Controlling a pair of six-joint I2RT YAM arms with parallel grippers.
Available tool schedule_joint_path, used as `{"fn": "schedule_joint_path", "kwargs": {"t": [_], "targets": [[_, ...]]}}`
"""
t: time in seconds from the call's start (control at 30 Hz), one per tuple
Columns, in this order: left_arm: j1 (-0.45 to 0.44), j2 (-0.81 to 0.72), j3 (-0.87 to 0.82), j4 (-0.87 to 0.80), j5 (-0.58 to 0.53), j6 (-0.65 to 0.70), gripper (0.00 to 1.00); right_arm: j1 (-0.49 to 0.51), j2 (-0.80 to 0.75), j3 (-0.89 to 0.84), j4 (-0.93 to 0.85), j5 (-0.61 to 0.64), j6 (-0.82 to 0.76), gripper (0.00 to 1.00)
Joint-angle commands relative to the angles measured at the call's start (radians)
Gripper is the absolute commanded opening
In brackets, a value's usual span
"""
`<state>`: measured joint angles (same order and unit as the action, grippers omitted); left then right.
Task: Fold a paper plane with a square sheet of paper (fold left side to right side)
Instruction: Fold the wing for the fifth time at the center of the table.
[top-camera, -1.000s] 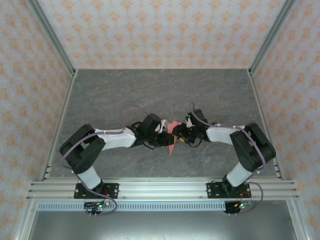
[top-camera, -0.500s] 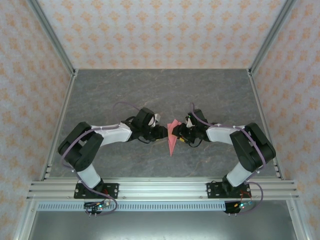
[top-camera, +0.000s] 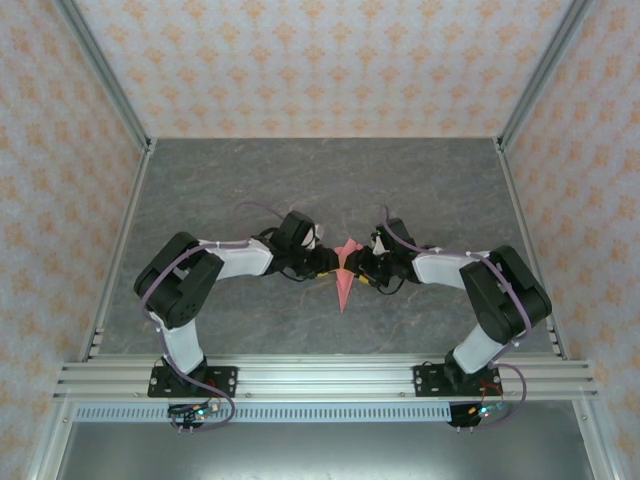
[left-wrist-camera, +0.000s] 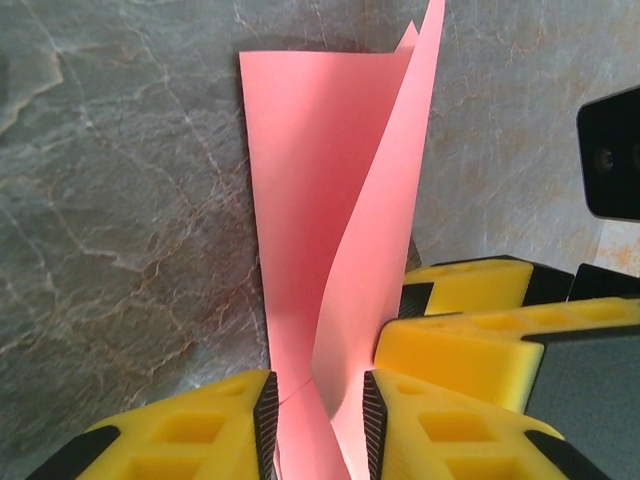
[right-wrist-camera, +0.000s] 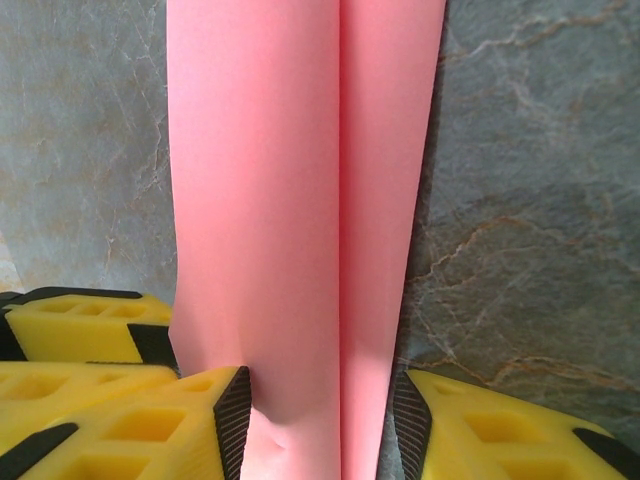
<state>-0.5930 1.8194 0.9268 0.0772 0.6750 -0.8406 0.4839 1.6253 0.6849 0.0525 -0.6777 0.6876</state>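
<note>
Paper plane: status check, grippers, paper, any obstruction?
Left gripper and right gripper both part open around the salmon-pink pointed paper plane, from opposite sides. Tip points at the near edge; one flap stands up. No obstruction seen on the grey marbled table.

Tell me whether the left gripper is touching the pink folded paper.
Touching. Left wrist view: the salmon-pink folded paper plane fills the gap between the left gripper's pads, meeting both.

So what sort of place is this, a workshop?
Probably a robot test cell in a lab: two arms bolted to an aluminium rail, a grey tabletop boxed in by patterned panels, with folded pink paper between the arms.
</note>
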Motion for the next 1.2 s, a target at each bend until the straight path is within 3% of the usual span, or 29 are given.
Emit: {"fn": "schedule_joint_path", "kwargs": {"t": [0.0,0.53,0.8,1.17], "targets": [[0.005,0.019,0.028,0.031,0.021,-0.01,0.29,0.007,0.057,-0.018,-0.032,0.067,-0.016,0.46],[0.005,0.028,0.029,0.058,0.015,-0.015,0.05,-0.003,0.01,-0.016,-0.008,0.035,-0.017,0.49],[0.005,0.029,0.024,0.059,0.015,-0.009,0.03,-0.071,-0.107,0.021,-0.004,-0.01,-0.031,0.64],[0.005,0.022,0.023,0.052,0.018,-0.001,0.02,-0.077,0.014,0.147,0.01,-0.026,-0.026,0.77]]}}
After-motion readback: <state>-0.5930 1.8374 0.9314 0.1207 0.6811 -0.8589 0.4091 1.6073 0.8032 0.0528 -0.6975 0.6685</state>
